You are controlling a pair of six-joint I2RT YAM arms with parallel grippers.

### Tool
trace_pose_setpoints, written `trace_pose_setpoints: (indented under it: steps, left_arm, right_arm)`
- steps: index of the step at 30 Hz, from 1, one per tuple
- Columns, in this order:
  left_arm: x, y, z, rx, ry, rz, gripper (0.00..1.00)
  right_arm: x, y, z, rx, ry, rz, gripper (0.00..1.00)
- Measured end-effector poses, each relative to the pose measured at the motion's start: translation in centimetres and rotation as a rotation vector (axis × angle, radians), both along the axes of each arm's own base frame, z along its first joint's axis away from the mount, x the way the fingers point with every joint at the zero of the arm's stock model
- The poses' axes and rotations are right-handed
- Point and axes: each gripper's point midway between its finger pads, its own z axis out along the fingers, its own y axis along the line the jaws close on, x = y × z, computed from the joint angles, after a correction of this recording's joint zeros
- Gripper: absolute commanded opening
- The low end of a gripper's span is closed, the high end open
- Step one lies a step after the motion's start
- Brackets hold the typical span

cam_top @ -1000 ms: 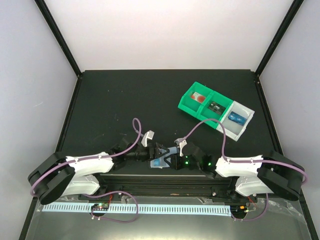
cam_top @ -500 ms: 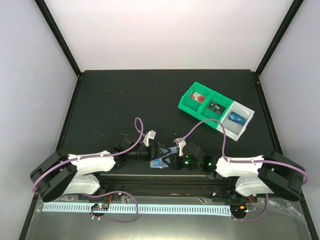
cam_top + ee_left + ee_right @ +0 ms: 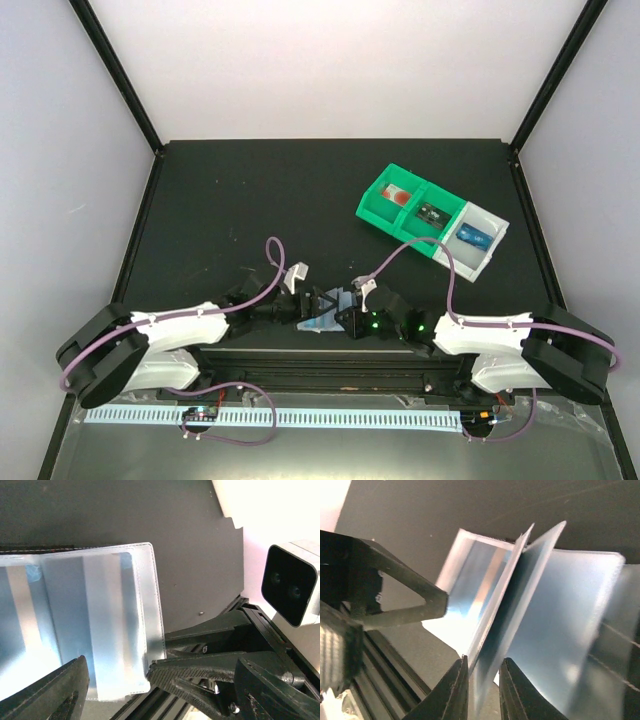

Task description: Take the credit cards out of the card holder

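Observation:
The card holder (image 3: 322, 324) lies opened between the two grippers near the table's front edge, a pale blue-grey plastic sleeve (image 3: 100, 605). Two of its thin leaves stand up from the flat panels (image 3: 560, 610). My right gripper (image 3: 482, 667) has its jaws drawn close on the lower edge of these raised leaves (image 3: 345, 312). My left gripper (image 3: 116, 667) stands wide open with the holder's near corner between its fingers (image 3: 312, 302). One left finger (image 3: 395, 612) reaches over the holder's far panel. A bright-blue credit card (image 3: 474, 238) lies in the tray. No card shows clearly inside the holder.
A green-and-grey compartment tray (image 3: 372, 208) sits at the back right, holding a red-and-white item (image 3: 399, 195) and a dark green item (image 3: 432, 212). The arms' black base rail (image 3: 330, 360) runs just in front of the holder.
The right jaws have narrowed onto the raised leaves and the right gripper has slid a little left. The left gripper has kept its width and barely shifted.

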Motion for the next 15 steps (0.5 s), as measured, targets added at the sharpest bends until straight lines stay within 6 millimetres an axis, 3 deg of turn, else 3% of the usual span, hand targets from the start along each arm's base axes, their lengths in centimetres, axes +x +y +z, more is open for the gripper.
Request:
trace_pose_setpoints:
  steps: [6,9,15]
  left_arm:
    - [0.1,1.0,-0.6,0.057,-0.017,0.024,0.64]
    - [0.1,1.7,-1.3,0.103,-0.024,0.032,0.63]
    - [0.6,4.0,-2.2,0.206,-0.047,0.091,0.61]
  right_arm:
    - [0.1,-0.9,-0.9,-0.052,0.007,-0.023,0.2]
    - [0.2,-1.2,-1.2,-0.067,0.007,-0.031,0.21]
    - [0.4,-1.5,-1.3,-0.091,0.007,-0.046,0.34]
